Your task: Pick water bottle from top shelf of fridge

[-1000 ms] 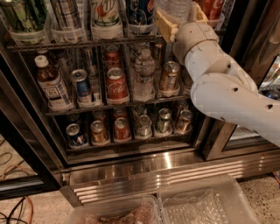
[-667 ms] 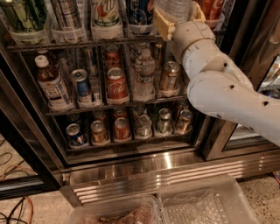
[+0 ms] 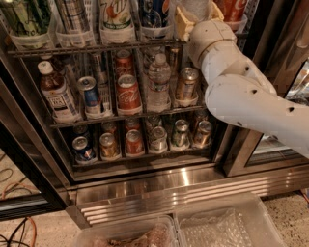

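Observation:
The water bottle (image 3: 196, 7) is a clear plastic bottle on the top shelf (image 3: 91, 48) of the fridge (image 3: 159, 189), at the top edge of the camera view; only its lower body shows. My gripper (image 3: 200, 15) reaches in from the right on the white arm. Its yellowish fingers (image 3: 183, 23) stand on either side of the bottle and are still closing on it. The bottle's label and cap are out of view.
Other bottles stand in clear holders (image 3: 116, 34) left of the water bottle. The middle rack has a small clear bottle (image 3: 158, 82), a tea bottle (image 3: 55, 92) and cans; the lower rack has cans (image 3: 134, 142). Clear plastic bins (image 3: 227, 226) sit on the floor in front.
The arm and gripper have shifted slightly up and to the left at the bottle. The shelves' contents have not moved.

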Robot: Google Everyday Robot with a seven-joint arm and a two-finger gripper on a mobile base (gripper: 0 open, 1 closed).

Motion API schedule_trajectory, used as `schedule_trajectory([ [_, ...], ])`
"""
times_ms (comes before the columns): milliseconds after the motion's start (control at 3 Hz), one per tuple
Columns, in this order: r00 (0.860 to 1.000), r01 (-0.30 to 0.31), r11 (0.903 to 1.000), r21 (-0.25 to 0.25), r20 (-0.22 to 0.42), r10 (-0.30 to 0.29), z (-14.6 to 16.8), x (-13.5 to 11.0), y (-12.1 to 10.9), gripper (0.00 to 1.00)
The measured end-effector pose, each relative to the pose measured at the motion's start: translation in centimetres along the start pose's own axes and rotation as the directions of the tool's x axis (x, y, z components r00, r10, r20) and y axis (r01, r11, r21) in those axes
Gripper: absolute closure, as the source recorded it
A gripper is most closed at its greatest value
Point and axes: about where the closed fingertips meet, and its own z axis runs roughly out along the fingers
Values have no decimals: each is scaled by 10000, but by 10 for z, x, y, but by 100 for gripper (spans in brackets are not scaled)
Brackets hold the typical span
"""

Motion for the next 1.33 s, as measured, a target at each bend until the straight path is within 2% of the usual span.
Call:
schedule_trajectory([
  [333,10000,15,10000,-2,-28,-15,0,0,-1,98],
  [1000,9987,148,9998,-122,-489,-154,-2,3,2,100],
  [1333,9987,149,9998,-121,-487,-155,-1,0,1,100],
])
